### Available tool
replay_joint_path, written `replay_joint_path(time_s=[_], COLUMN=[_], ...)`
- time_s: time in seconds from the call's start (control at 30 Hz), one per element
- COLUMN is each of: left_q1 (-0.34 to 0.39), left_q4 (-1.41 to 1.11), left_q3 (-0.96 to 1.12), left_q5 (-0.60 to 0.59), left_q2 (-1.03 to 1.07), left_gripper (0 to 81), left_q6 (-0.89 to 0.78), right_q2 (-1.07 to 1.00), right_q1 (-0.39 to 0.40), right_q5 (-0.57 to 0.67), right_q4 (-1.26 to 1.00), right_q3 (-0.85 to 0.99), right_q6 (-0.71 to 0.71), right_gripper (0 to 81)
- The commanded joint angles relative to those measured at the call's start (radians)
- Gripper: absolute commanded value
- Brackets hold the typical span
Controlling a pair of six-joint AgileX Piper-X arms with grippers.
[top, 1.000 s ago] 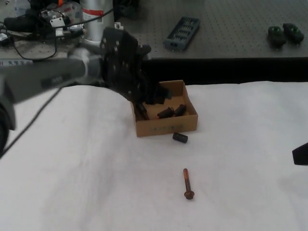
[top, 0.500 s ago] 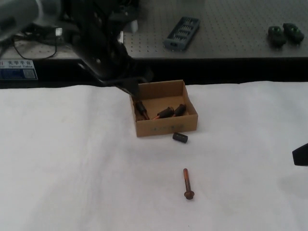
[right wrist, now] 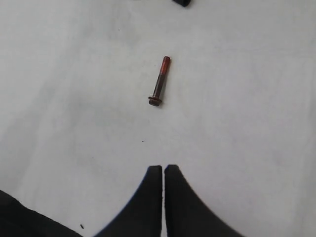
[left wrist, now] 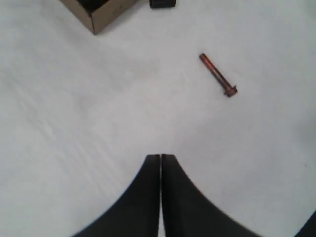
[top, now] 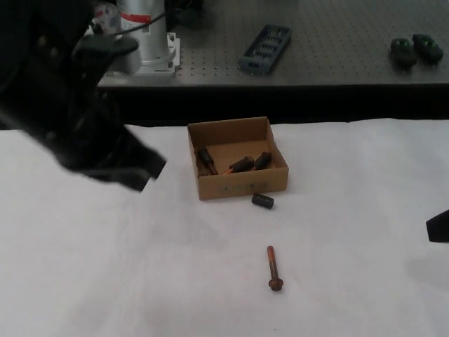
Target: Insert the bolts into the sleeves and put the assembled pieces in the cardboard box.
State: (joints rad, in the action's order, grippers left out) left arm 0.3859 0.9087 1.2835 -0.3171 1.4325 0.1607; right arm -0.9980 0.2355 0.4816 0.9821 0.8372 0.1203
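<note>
left end effector is clenched on nothing, its two dark fingers pressed flat together above the white cloth that covers the tabletop. right end effector is likewise clenched and bare. one loose bolt lies flat on the cloth ahead of both sets of fingertips, roughly between the two end effectors and apart from each. it is nearer to the right end effector than to the left. farther out from both, past the bolt, lies a single dark sleeve on its side, just beside the front wall of the cardboard box, which already holds several assembled pieces. i judge the bolt to be stiff metal, small and light, with a smooth round shank that may roll or slip under a careless pinch. its flanged head should stop it rolling far. the best hold looks to be across the shank close to the head, leaving the plain end free to enter the bore. the sleeve looks like a short rigid tube, light and prone to rolling away. it should be taken across its outer wall with both open ends left clear. each end effector would need to release its fingers before either pick.
</note>
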Motion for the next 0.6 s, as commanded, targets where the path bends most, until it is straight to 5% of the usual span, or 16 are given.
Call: replay_joint_path(time_s=[0.0,0.57], left_q1=[-0.002,-0.002], left_q4=[-0.042,-0.06], left_q3=[-0.163,-0.349], left_q5=[-0.009,-0.009], left_q2=[-0.162,-0.449], left_gripper=[0.6,0.6], left_q6=[-0.004,-0.004], right_q2=[0.009,-0.01], right_q1=[-0.006,0.019], right_q5=[0.007,0.007], right_q4=[0.001,-0.016], right_q3=[0.004,0.004], right_q6=[-0.01,0.077], right_gripper=[2.7,0.5])
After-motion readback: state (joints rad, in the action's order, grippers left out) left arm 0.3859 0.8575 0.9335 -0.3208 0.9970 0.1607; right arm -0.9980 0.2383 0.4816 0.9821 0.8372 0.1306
